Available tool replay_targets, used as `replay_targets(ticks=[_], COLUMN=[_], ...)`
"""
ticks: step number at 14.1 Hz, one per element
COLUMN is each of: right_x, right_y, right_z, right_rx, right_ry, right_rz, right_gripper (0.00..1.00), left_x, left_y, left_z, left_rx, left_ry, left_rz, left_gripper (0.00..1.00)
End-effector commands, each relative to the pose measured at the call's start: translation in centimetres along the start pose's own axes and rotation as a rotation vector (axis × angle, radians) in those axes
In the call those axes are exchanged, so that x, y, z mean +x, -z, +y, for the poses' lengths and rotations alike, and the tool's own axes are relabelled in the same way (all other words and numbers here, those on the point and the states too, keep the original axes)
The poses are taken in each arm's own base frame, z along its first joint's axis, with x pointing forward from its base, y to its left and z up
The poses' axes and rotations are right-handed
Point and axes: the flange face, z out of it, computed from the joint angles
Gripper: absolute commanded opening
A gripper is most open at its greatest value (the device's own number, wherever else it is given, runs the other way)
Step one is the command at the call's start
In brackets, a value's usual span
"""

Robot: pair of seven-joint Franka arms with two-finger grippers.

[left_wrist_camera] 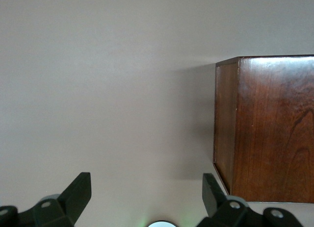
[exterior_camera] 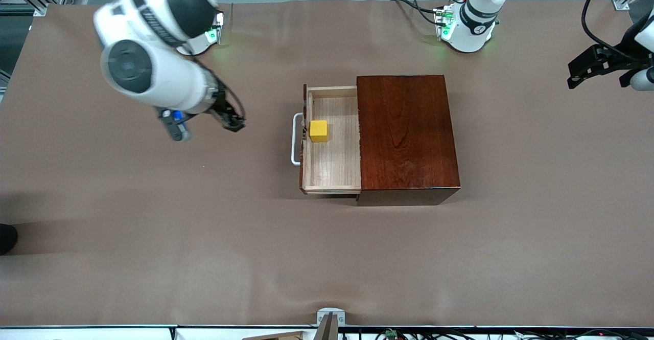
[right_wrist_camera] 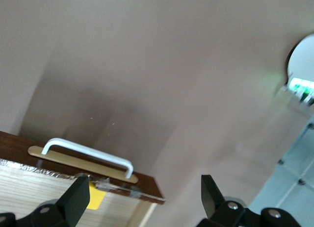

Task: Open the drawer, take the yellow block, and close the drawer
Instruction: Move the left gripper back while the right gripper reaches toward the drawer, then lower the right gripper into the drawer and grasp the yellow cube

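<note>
The dark reddish-brown wooden box (exterior_camera: 406,135) stands mid-table. Its drawer (exterior_camera: 334,166) is pulled out toward the right arm's end, showing a pale wood floor and the white bar handle (exterior_camera: 295,139). The yellow block (exterior_camera: 319,131) sits in the drawer close to the handle side. My right gripper (exterior_camera: 232,121) is open and empty above the table, apart from the handle, toward the right arm's end. In the right wrist view (right_wrist_camera: 142,197) the handle (right_wrist_camera: 88,153) and block (right_wrist_camera: 96,197) show. My left gripper (exterior_camera: 587,71) is open and empty, waiting at the left arm's end; its wrist view (left_wrist_camera: 145,195) shows the box (left_wrist_camera: 267,129).
The brown table cover (exterior_camera: 204,238) is bare around the box. The arm bases (exterior_camera: 467,28) stand along the table edge farthest from the front camera. A small mount (exterior_camera: 329,319) sits at the nearest edge.
</note>
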Motion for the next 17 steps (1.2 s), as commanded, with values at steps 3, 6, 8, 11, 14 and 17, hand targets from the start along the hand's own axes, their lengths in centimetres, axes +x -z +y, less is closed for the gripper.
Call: replay_targets(ticks=[3, 6, 8, 11, 14, 17], right_x=[-4.8, -8.6, -9.9, -12.1, -13.6, -13.4], right_y=[-3.0, -6.2, -7.5, -9.7, -12.5, -14.4], right_z=[-1.8, -3.6, -4.1, -5.2, -6.2, -7.3], right_rx=[0.044, 0.076, 0.087, 0.130, 0.148, 0.163], right_ry=[-0.173, -0.264, -0.277, -0.333, -0.346, -0.343], right_rz=[-0.004, -0.003, -0.002, -0.010, -0.002, 0.013], right_gripper=[1.00, 1.00, 1.00, 1.00, 1.00, 1.00], left_x=[0.0, 0.0, 0.0, -0.3, -0.3, -0.4], left_y=[0.1, 0.0, 0.2, 0.4, 0.4, 0.5], left_z=[0.7, 0.7, 0.8, 1.8, 2.0, 1.9], left_rx=[0.007, 0.008, 0.006, 0.001, -0.003, -0.003], left_ry=[-0.021, -0.022, -0.030, -0.042, -0.045, -0.042], left_rz=[0.013, 0.011, 0.013, 0.012, 0.014, 0.013], left_gripper=[1.00, 1.00, 1.00, 1.00, 1.00, 1.00])
